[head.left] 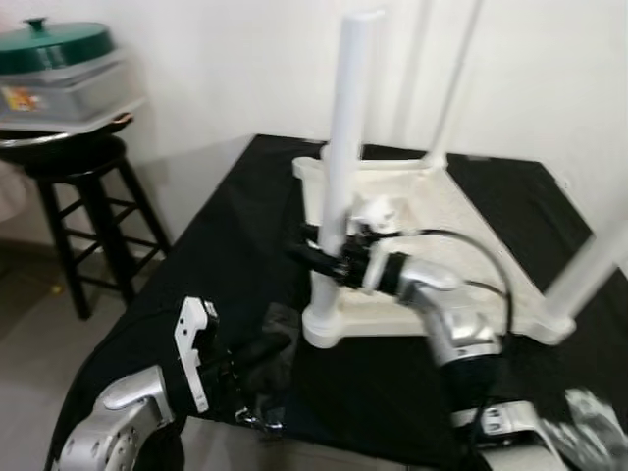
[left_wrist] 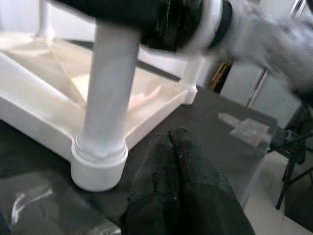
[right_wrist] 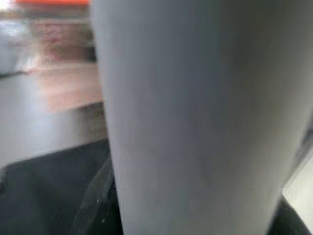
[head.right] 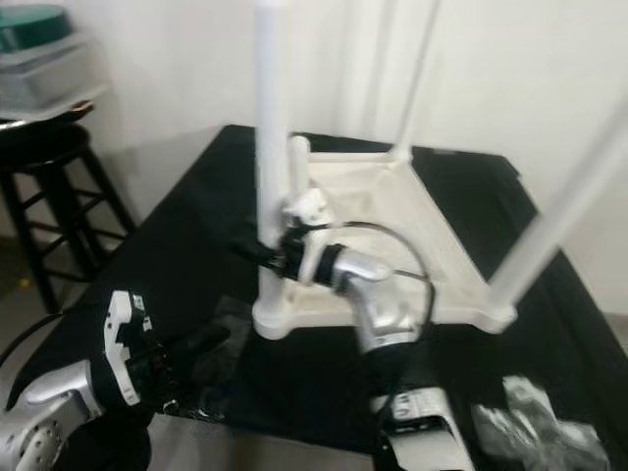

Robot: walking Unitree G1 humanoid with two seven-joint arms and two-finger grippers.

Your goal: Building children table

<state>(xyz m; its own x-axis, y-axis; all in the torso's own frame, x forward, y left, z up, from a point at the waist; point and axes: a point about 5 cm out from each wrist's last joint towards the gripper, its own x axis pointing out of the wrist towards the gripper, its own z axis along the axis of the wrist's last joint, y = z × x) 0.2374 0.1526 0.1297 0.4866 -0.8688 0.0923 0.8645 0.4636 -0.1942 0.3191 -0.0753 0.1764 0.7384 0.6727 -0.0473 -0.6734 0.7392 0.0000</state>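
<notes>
A white plastic children's table (head.left: 432,211) lies upside down on a black cloth, its legs pointing up. My right gripper (head.left: 316,257) is shut on the nearest white leg (head.left: 345,128), a little above the corner socket (head.left: 329,326) that the leg stands in. That leg looms large and blurred in the right wrist view (right_wrist: 195,117). My left gripper (head.left: 263,351) hovers low over the cloth near the front edge, left of the socket, fingers (left_wrist: 181,186) pressed together and holding nothing. The left wrist view looks at the socket (left_wrist: 98,166) from close by.
A black stool (head.left: 83,196) stands to the left, carrying a pan and a clear container with a green lid (head.left: 54,44). Crumpled clear plastic (head.left: 270,417) lies on the cloth near my left gripper, another piece (head.right: 535,417) at the front right. A white wall is behind.
</notes>
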